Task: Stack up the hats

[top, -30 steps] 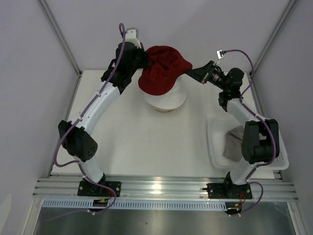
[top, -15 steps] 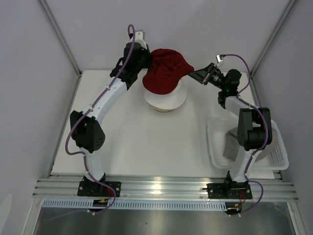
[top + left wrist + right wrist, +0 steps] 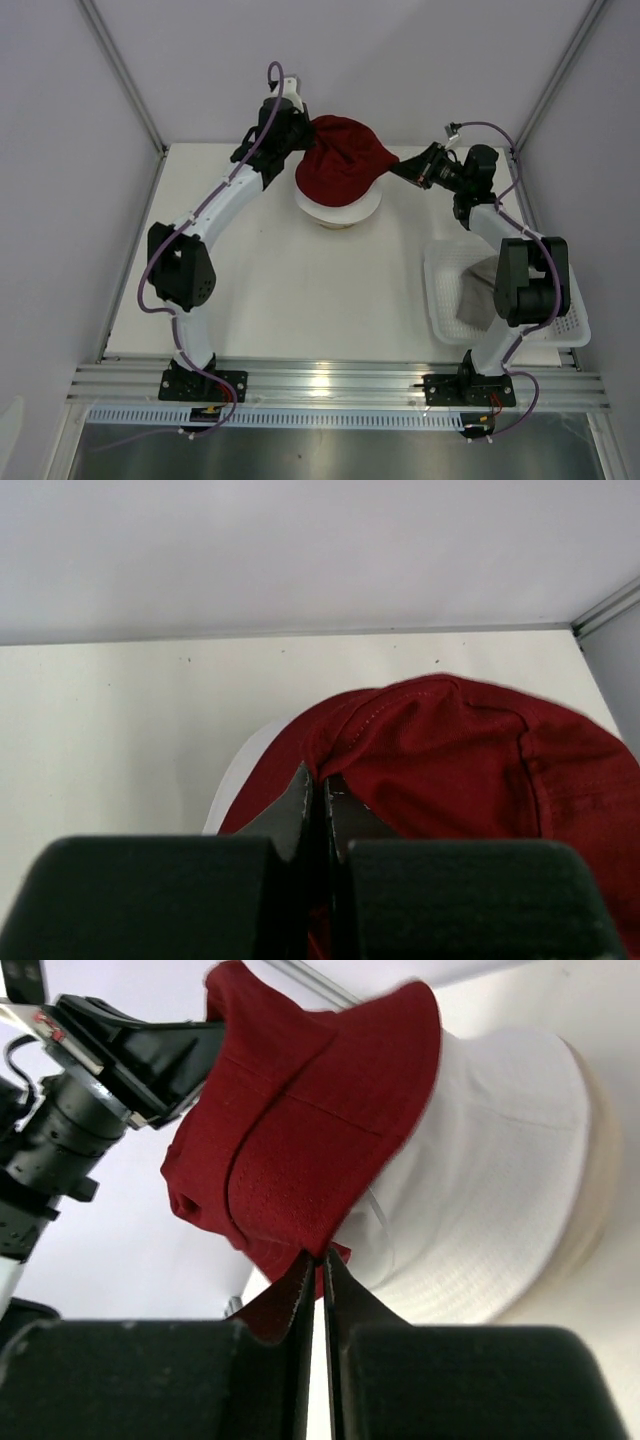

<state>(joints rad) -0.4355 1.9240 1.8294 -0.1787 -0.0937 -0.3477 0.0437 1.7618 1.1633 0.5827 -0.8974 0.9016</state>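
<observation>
The dark red hat (image 3: 342, 160) hangs stretched between both grippers, over the cream-white hat (image 3: 338, 208) at the table's back middle. My left gripper (image 3: 305, 135) is shut on the red hat's left brim (image 3: 330, 780). My right gripper (image 3: 395, 167) is shut on its right brim (image 3: 320, 1252). In the right wrist view the red hat (image 3: 300, 1120) drapes over the top of the cream-white hat (image 3: 480, 1190). In the left wrist view the cream-white hat's rim (image 3: 245, 770) shows under the red one. The grey hat (image 3: 478, 295) lies in the basket.
A white mesh basket (image 3: 575, 320) sits at the right, beside the right arm's base. The enclosure's back wall (image 3: 400, 60) is close behind both grippers. The table's near half (image 3: 300, 300) holds no other objects.
Both grippers have carried the red hat slightly right and down, so it sits more squarely over the cream-white hat. The left arm has reached further down and right.
</observation>
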